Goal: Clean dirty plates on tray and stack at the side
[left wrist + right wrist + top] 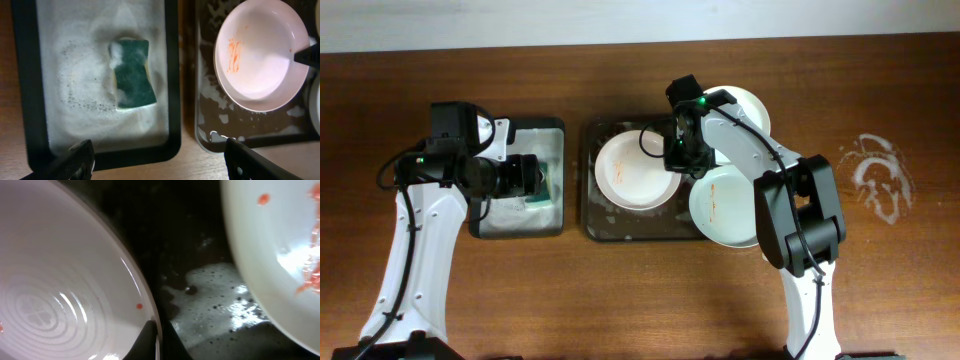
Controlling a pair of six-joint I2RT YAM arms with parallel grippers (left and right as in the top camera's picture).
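Three white plates are at the dark foamy tray [590, 222]. The left plate [632, 172] lies in the tray, a second with orange smears [725, 208] sits at the lower right, and a third [748, 104] at the upper right. My right gripper [675, 152] is shut on the left plate's right rim. In the right wrist view its fingers [157, 341] pinch that rim, the plate [60, 280] at left and the smeared plate [280, 255] at right. My left gripper [532, 178] is open and empty above the green sponge [132, 75]. The left wrist view also shows the left plate [260, 55].
A narrower dark tray [480, 228] with soap foam holds the sponge, left of the large tray. White foam smears [878, 178] mark the wooden table at far right. Foam patches lie on the large tray's floor [210, 305].
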